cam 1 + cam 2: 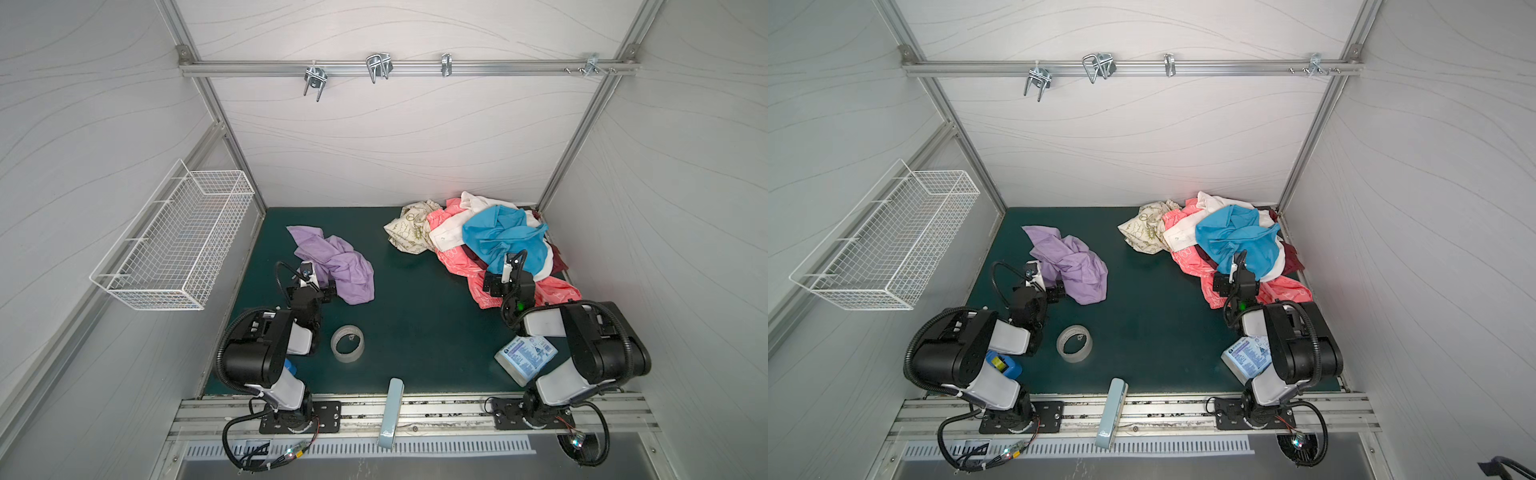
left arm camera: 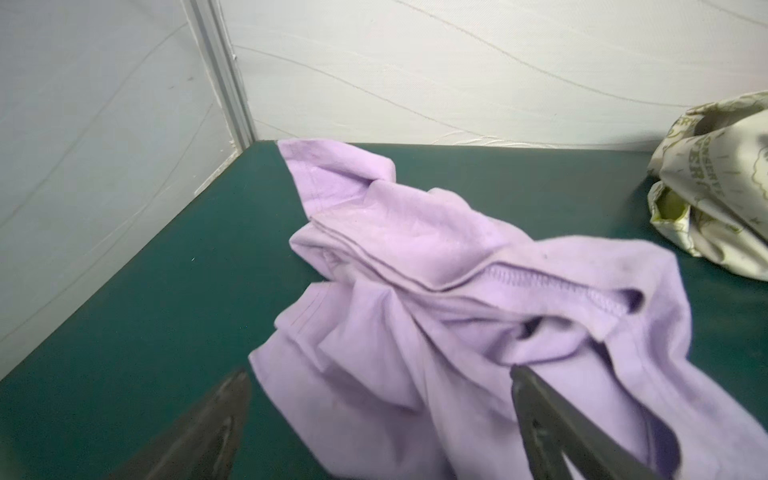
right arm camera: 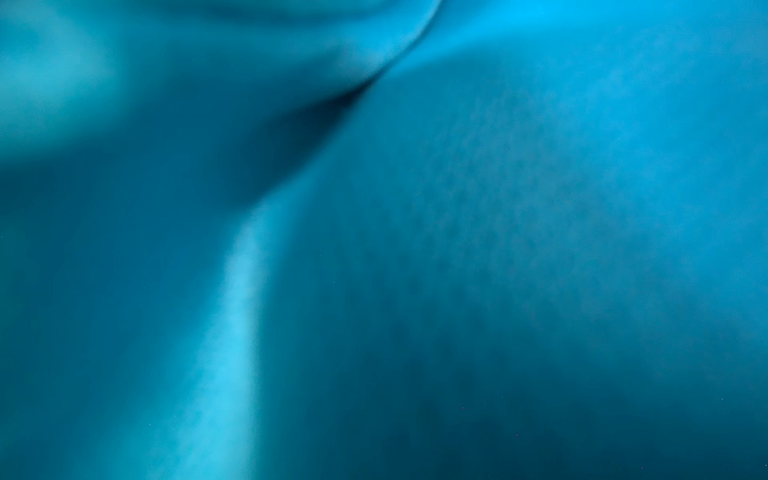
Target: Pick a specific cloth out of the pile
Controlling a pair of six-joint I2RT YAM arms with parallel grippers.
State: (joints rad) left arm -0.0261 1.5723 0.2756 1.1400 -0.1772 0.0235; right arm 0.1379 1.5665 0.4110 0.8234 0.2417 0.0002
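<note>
Cloth (image 1: 332, 262) left-ctr on worktop (image 1: 415, 332), apart from pile (image 1: 457, 249). L hand (image 2: 378, 374) wide open astride its edge, empty; R hand (image 1: 513, 259) open, nosed into blue garment (image 3: 498, 208). Risk: R closing drags wrong item.

Soft even light — right wrist view blurred.

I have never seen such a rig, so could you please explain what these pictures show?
Two robot arms with pincer grippers work on a green mat. Two pictures look down from overhead; the others come from wrist cameras. On the mat lie a lavender cloth, apart from the pile of garments, a tape roll and a packet. The left gripper is open at the cloth's edge, holding nothing. The right gripper is close against the blue garment, which fills its camera; its jaws are hidden there.
</note>
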